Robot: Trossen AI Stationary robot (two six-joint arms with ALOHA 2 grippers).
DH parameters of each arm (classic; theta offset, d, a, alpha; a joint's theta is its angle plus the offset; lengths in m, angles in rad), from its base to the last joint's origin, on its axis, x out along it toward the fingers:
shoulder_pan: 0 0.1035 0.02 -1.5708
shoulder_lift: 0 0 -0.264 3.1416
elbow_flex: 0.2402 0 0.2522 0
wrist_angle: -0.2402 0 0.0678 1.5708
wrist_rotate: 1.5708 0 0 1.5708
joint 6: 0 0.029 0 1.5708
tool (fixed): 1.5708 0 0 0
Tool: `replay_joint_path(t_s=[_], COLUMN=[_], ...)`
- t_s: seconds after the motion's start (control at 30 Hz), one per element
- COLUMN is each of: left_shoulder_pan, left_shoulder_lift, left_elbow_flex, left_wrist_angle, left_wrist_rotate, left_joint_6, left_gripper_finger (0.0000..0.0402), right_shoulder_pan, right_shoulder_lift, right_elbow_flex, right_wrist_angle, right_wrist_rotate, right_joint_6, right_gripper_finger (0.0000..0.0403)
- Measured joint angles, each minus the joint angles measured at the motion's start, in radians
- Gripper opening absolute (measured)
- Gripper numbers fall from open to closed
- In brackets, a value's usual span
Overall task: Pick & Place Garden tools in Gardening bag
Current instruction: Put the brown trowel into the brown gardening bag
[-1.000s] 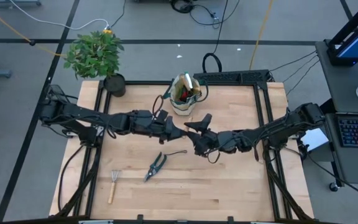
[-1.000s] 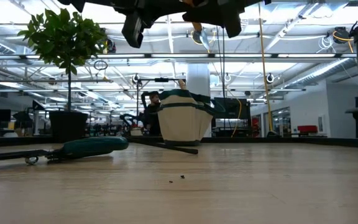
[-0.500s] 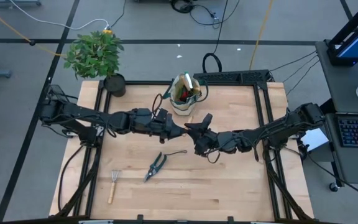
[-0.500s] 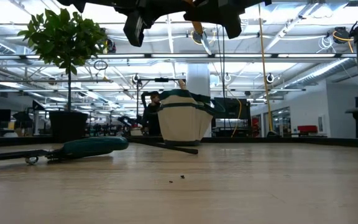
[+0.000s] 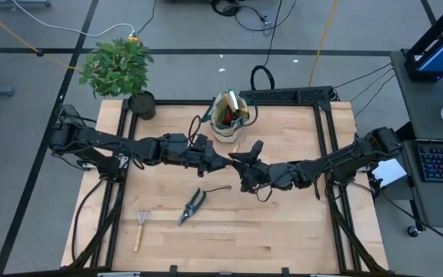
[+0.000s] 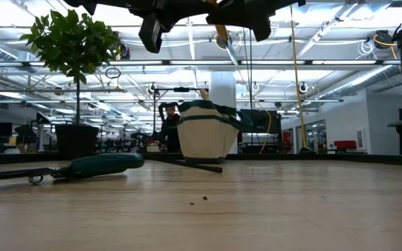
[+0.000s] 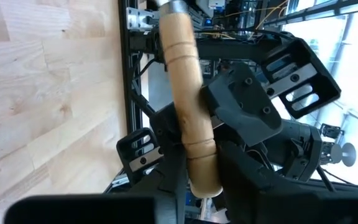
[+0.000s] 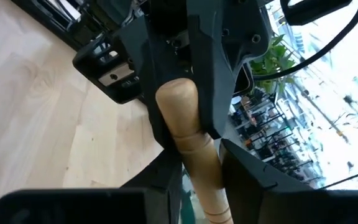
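both grippers are remaining unmoved mid-table, left gripper point(image 7: 197, 168) and right gripper point(image 8: 194, 146) each pinching the wood-handled tool point(image 7: 185, 93), its handle pale and ringed.

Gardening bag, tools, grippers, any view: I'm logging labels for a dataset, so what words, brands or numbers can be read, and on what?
No text can be read in any view.
Gardening bag: no label shows.
Pruning shears and small rake: no markings show.
Wooden handle, held between both grippers: bare wood.
Panels on the left gripper: small pale marks, too blurred to read.
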Motion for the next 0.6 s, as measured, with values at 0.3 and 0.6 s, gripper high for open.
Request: replay_joint_path(t_s=[0.3,0.6], left_shoulder_pan=[0.000,0.012], left_shoulder_lift=[0.000,-0.005], left_elbow_flex=[0.000,0.000], left_wrist_angle=[0.011,0.006], left_wrist_rotate=[-0.014,-0.003], left_joint_6=[0.041,0.264], left_gripper_finger=[0.0143,0.0157], right_shoulder_pan=[0.000,-0.001], right_shoulder_lift=[0.000,-0.003], right_elbow_flex=[0.000,0.002], right_wrist_angle=[-0.012,-0.052], right_wrist_rotate=[-0.007,-0.001], right_joint_6=[0.116,0.198], right_gripper_finger=[0.0063,0.0062])
